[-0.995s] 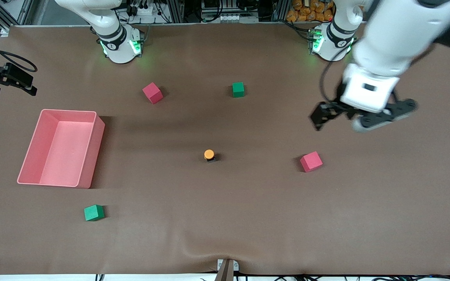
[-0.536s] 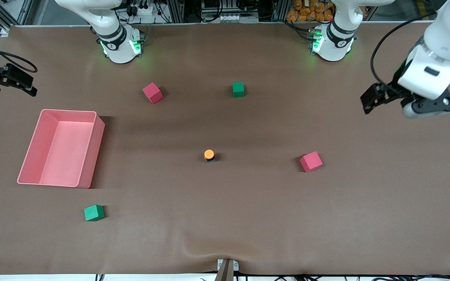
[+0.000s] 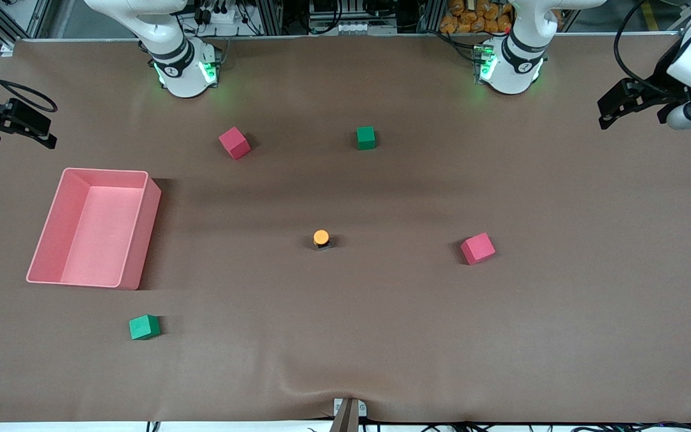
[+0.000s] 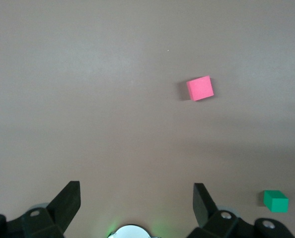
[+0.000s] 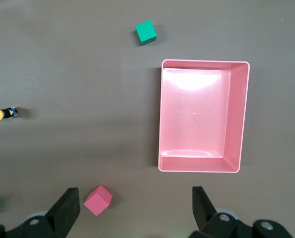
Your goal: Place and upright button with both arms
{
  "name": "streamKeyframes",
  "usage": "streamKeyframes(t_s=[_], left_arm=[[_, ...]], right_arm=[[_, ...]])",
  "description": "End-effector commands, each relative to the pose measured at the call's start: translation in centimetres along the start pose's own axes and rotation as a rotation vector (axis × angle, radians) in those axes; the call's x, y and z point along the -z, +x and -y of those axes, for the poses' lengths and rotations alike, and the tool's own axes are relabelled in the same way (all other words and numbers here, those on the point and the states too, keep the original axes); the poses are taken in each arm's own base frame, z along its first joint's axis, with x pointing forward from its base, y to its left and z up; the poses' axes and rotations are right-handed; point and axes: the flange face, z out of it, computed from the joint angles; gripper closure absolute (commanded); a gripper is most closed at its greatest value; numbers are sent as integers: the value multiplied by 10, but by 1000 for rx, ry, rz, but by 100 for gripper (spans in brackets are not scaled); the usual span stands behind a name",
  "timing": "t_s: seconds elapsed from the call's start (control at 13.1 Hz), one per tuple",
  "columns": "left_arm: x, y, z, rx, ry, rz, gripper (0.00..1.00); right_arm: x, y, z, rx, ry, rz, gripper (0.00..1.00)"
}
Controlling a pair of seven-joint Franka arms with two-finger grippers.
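The left hand [image 3: 633, 111] hangs released, fingers apart and empty, over bare bench [image 3: 561, 336] in front of the left arm's base, well apart from the button [image 3: 321, 238]. The right hand [image 5: 132, 210] is likewise released, high above the pink bin [image 3: 135, 240]. The button stands upright mid-bench, between that bin and a red cube [image 3: 477, 248].

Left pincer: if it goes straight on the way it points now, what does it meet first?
Likely only bare table mat. The left pincer is open and points down at empty mat; the red cube and green cube lie off its line, though depth is unclear.
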Motion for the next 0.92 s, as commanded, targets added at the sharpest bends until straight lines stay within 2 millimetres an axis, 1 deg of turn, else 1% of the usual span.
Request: streamKeyframes(t_s=[0.0,0.23,0.38,0.46,0.61,0.84], left_arm=[[2,-4,16,7,-23,-1,0],[2,-2,23,13,-25,-2,0],[13,6,20,14,-28,-25,0],[12,5,21,15,-28,-19,0],[12,2,12,-3,-29,-16,0],[12,0,12,-7,-41,-1,0]], right_arm=[[3,2,-2,9,6,0,0],[2,1,-3,8,6,4,0],[2,1,-4,6,6,3,0],[3,2,-3,8,6,0,0],[3,2,-3,8,6,-3,0],[3,2,-4,6,6,-3,0]])
